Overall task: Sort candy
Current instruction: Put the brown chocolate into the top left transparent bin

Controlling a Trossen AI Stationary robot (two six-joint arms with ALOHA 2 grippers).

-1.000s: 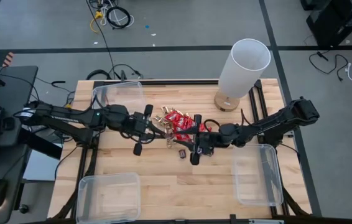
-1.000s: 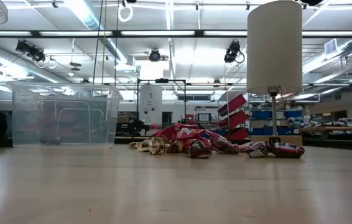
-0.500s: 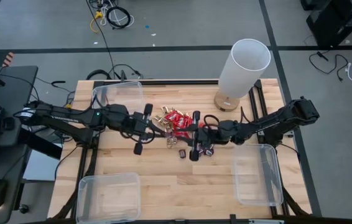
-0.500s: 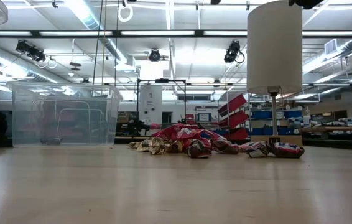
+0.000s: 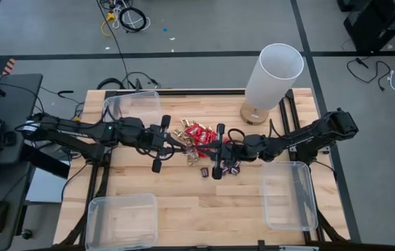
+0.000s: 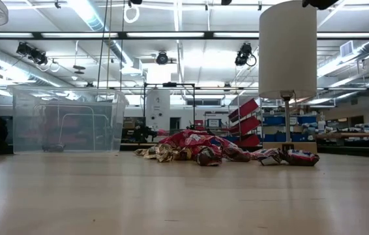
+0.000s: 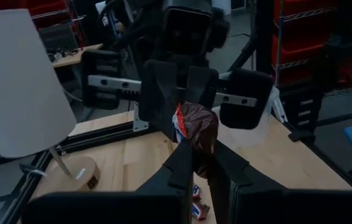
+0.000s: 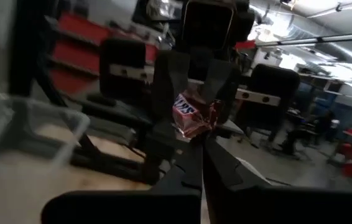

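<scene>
- Plainly, the left tool (image 7: pixel 199 163) is clamped on one dark mini bar (image 7: pixel 198 127), which stands up from its fingertips clear of the counter (image 5: pixel 204 209).
- The tool reaches in from the counter's left edge and hangs over the middle, just on the near side of the candy pile (image 5: pixel 199 134).
- The right tool (image 8: pixel 202 149) comes in from the right edge and meets the left one nose to nose, with its fingers pressed together.
- Its tips sit right at the lower end of the bar's wrapper (whether they pinch the wrapper I cannot tell).
- The pile lies a little toward the counter's far edge, red packets heaped with gold-foil pieces on its left side.
- A few loose dark bars (image 5: pixel 204 171) lie on the wood near the right tool, on the near side of the pile.
- A clear bin (image 5: pixel 133 108) stands by the far left corner, a second bin (image 5: pixel 121 219) at the near left corner and a third bin (image 5: pixel 288 195) along the right edge near the front.
- A white-shaded lamp (image 5: pixel 273 77) stands at the far edge, toward the right corner.
</scene>
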